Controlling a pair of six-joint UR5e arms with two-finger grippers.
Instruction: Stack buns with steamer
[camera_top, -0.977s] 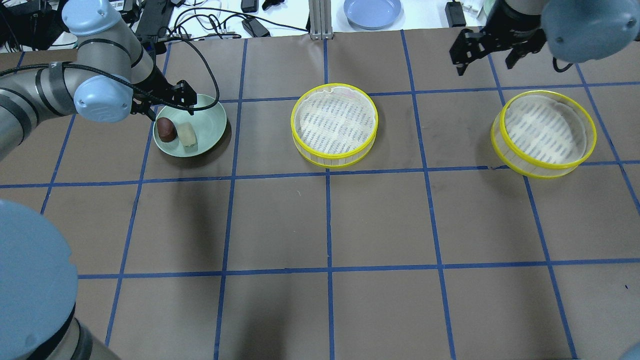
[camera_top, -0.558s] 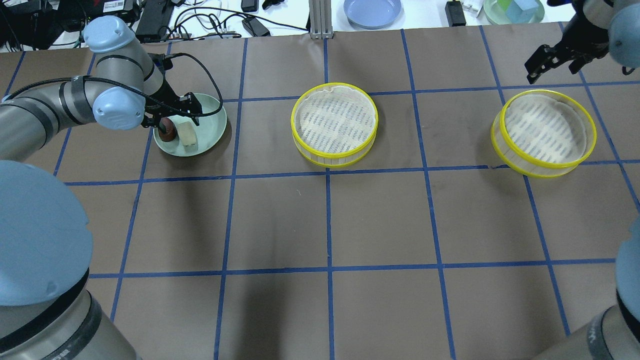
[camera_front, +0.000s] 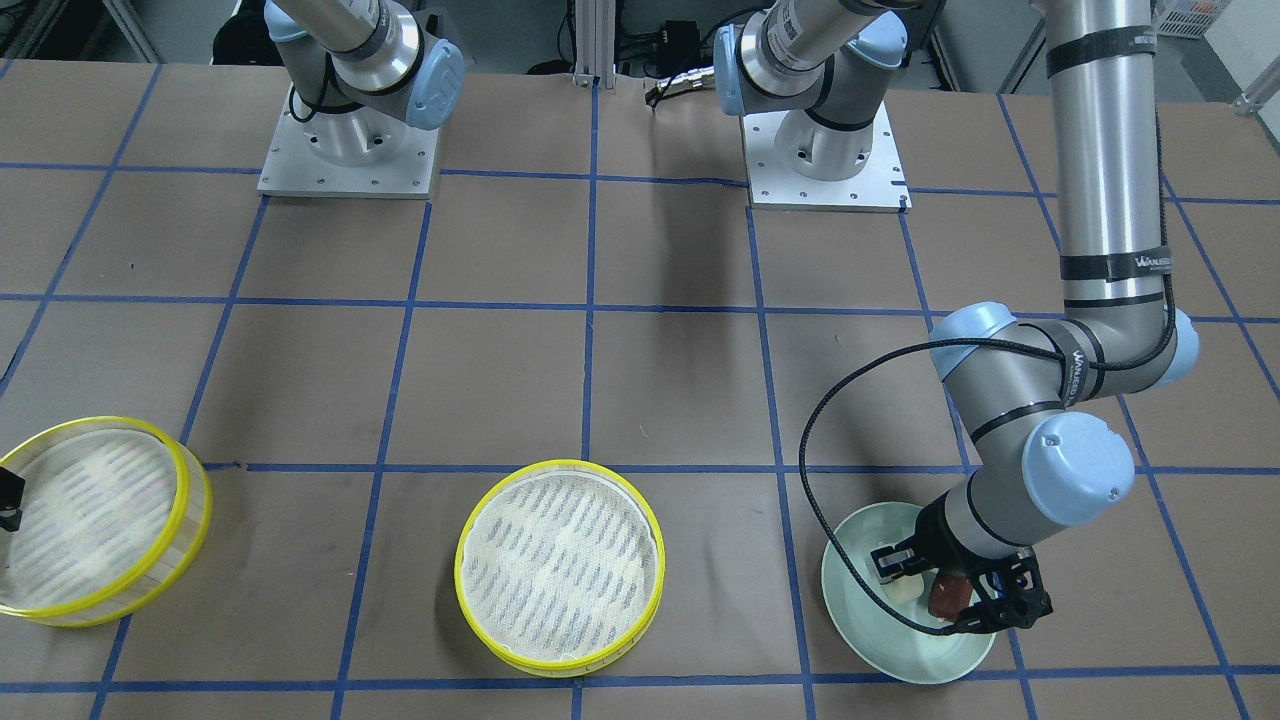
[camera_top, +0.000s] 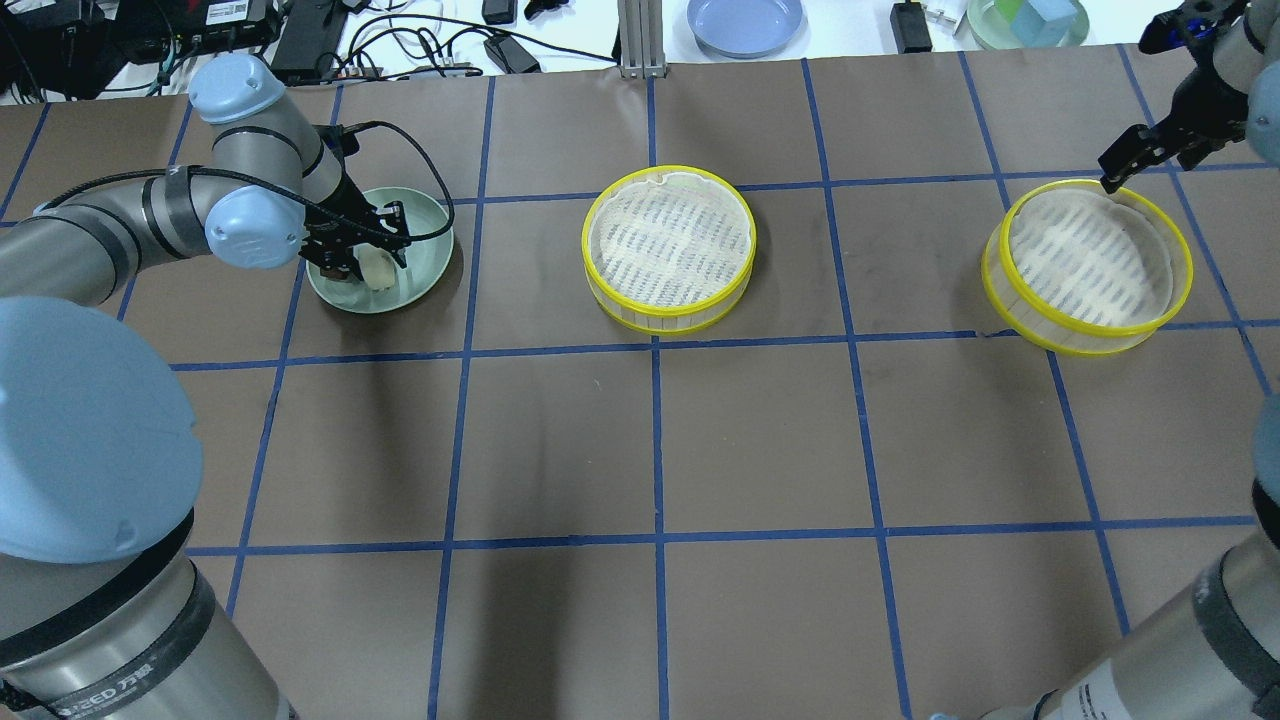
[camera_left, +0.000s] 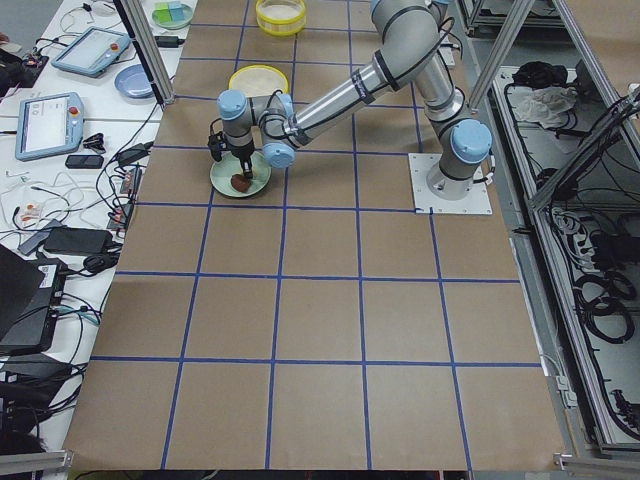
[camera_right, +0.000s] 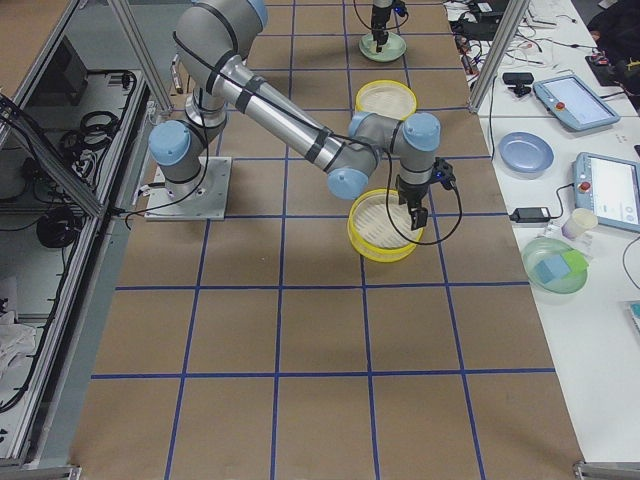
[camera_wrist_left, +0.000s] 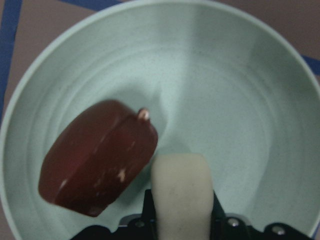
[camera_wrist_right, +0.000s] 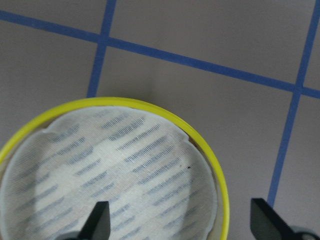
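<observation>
The pale cream bun (camera_wrist_left: 180, 200) and the dark reddish-brown bun (camera_wrist_left: 97, 160) lie side by side in a pale green plate (camera_top: 425, 255). My left gripper (camera_top: 362, 255) is down in the plate, its jaws shut narrowly on the cream bun; the brown bun (camera_front: 945, 597) sits just beside it. One steamer tray (camera_top: 668, 250) stands at the table's middle and the other (camera_top: 1088, 265) at the right, both empty. My right gripper (camera_wrist_right: 180, 222) is open, its jaws still well above the right tray's far yellow rim (camera_wrist_right: 220, 195).
A blue plate (camera_top: 745, 22) and a green bowl holding blocks (camera_top: 1030, 20) sit beyond the table's far edge among cables. The arm bases (camera_front: 345, 150) stand at the robot's side. Brown paper with a blue tape grid covers the table.
My left gripper has come down into the green plate and onto the cream bun. My right gripper has swung right and lowered toward the right tray's far rim.
</observation>
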